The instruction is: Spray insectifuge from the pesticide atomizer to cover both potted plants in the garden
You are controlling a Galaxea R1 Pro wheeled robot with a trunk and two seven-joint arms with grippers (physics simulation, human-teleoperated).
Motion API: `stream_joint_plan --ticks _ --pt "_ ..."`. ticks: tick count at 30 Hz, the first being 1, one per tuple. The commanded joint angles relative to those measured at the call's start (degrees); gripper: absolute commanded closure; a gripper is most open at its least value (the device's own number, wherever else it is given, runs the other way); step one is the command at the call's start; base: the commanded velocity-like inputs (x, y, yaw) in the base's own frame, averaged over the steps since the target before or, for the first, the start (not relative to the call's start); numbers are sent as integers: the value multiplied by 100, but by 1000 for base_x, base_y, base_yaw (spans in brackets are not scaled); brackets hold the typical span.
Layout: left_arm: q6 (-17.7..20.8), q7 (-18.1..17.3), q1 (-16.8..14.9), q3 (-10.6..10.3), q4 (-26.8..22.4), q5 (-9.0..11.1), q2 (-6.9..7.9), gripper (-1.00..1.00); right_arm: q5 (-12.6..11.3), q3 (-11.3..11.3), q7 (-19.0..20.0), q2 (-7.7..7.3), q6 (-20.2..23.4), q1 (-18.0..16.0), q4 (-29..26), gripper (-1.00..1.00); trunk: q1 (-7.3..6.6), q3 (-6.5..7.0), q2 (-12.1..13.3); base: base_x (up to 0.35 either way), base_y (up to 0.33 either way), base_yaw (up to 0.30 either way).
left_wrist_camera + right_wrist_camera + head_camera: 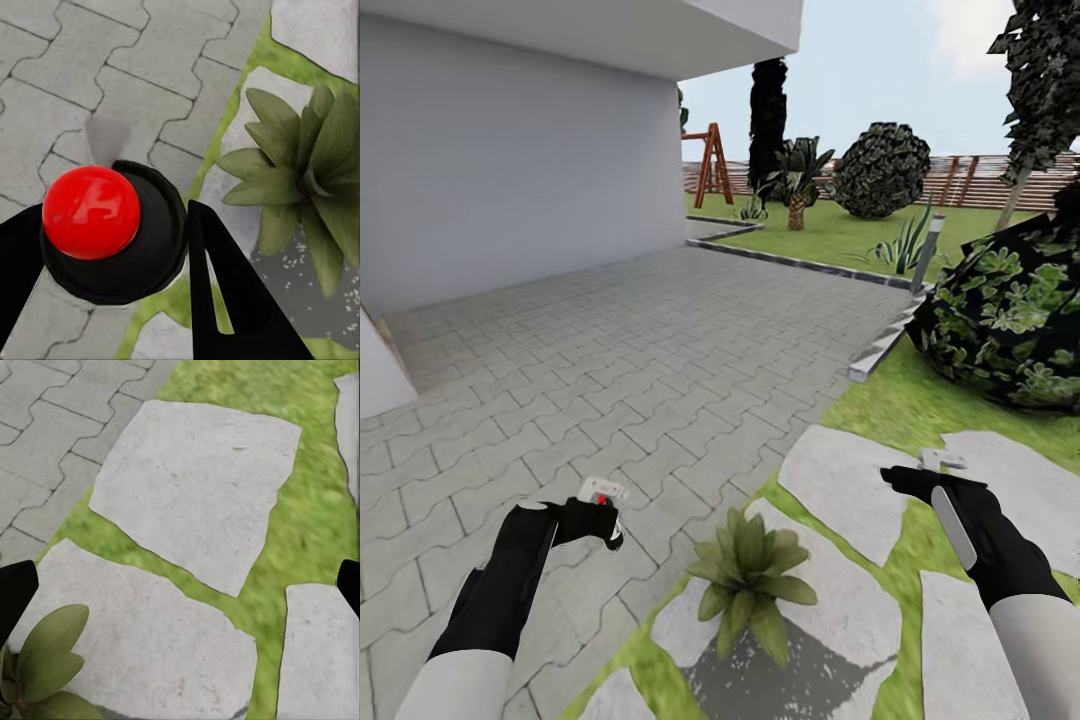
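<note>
Right now the left gripper (603, 512) is clamped on the pesticide atomizer (601, 497): in the head view only its small red cap and a bit of its body show at the black fingers, held over the grey paving (660, 340), near left. In the left wrist view the atomizer (112, 232) reads as a dark round body topped by a glossy red cap, pinched between two black fingers (225, 300). No label or writing can be read on it from either view.

One potted plant (748, 578), a low rosette of broad pointed green leaves, sits on a stepping stone (840, 610) just right of the left gripper, near centre; it also shows in the left wrist view (300, 172) and its leaf tips in the right wrist view (45, 660). A dark speckled patch covers the stone nearest the camera, at the plant's base.

The right gripper (930, 470) hangs over the stones and lawn (900, 400), near right, fingers spread wide w/ nothing between them; black fingertips (15, 585) sit at both edges of the right wrist view.

Farther off: a dark bush (1010, 320) at right, a grey bollard (928, 250), a round bush (880, 170), a small palm (797, 180), a wooden swing frame (710, 165), a slatted fence (980, 180) and a white house wall (510, 150) at left.
</note>
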Motion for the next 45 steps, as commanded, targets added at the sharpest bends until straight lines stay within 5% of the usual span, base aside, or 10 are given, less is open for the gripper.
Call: stream_joint_plan --ticks 1,28,34,37,38,39,40,42,45 --pt "11 -60 -4 18 -7 -53 -6 100 -61 9 -51 -1 22 -4 -7 -100 2 -3 -2 276 172 -255" --pt "11 -86 -4 27 -59 -40 15 100 -51 11 -50 -25 18 -4 -28 -100 2 18 -2 190 115 -78" --pt "11 -237 -4 -9 -347 -28 33 100 4 51 -43 -53 414 -4 -1485 -100 2 18 -2 0 0 0" --pt "8 -1554 -33 -24 -426 -29 62 100 -22 60 87 -63 887 -4 -2126 -100 2 18 -2 0 0 0" --pt "-18 -2370 -93 -17 -481 -40 88 100 -41 62 440 -67 1012 -4 -2246 -100 2 18 -2 0 0 0" --pt "-46 -3355 -196 7 -583 -56 246 100 -50 69 1322 -70 1096 -4 -2320 -100 2 18 -2 0 0 0" --pt "-66 -4085 -243 -5 -694 -50 564 100 -22 71 2408 -70 1132 -4 -2353 -100 2 18 -2 0 0 0" --pt "-186 -4773 -267 -19 -797 -38 911 100 5 73 3603 -71 1149 -45 -2377 -100 2 18 -2 0 0 0" --pt "-673 -5243 -299 -26 -837 -36 1089 100 26 77 4664 -74 1155 -75 -2398 -100 2 18 -2 0 0 0"
